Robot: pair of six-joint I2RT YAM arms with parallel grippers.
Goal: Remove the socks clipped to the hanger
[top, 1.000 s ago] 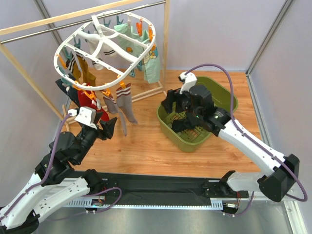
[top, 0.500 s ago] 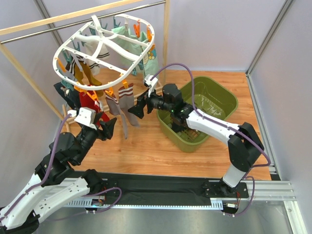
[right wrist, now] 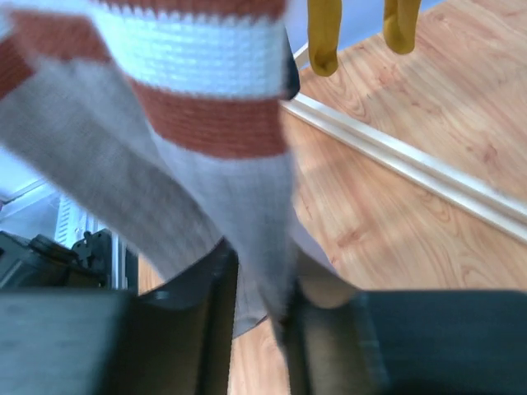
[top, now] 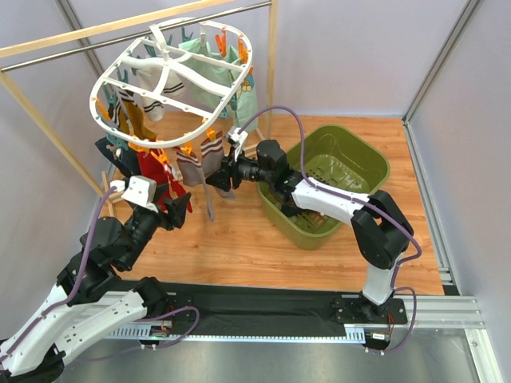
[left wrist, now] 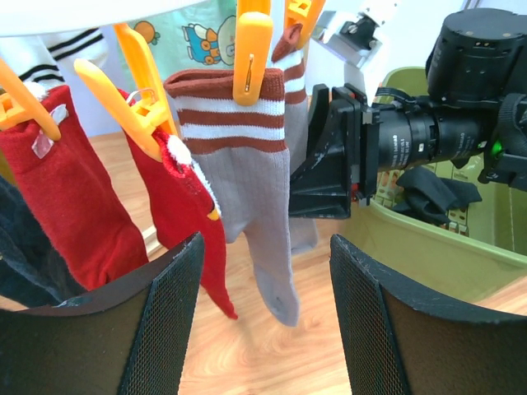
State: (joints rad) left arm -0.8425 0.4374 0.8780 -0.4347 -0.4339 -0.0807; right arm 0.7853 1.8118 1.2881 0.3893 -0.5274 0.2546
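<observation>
Under the near right rim of the hanger [top: 160,144], right arm reached leftward from the green bin [top: 315,231] side.

Step in hand: grasp of one grey sock [right wrist: 214,123] with rust and white cuff bands. Right pincer [right wrist: 259,304] was closing on its lower leg, with fabric between the two dark fingers in the wrist view. Cuff was up in an orange clip [left wrist: 300,12]; sock not yet off.

Left pincer [left wrist: 263,313] had jaws apart and nothing between them. It hovered low, near the hanging toes.

Task's things: hanger hung from the wooden rail frame [top: 271,72] at far left, above the worktop [top: 239,231]. Many socks were clipped round it, among them red ones [left wrist: 66,189] to the left and a mint printed one [left wrist: 198,33] farther back.

Next move (judged): a firm pull down and rightward, away from the clip, until the cuff slips free, then across to the bin. One dark sock [left wrist: 432,193] lay in the bin already.

In the way:
- A twin grey sock [left wrist: 255,164] hung just beside this one and could be dragged along.
- Hanger hung free, so it would likely tilt or swing with the pull.
</observation>
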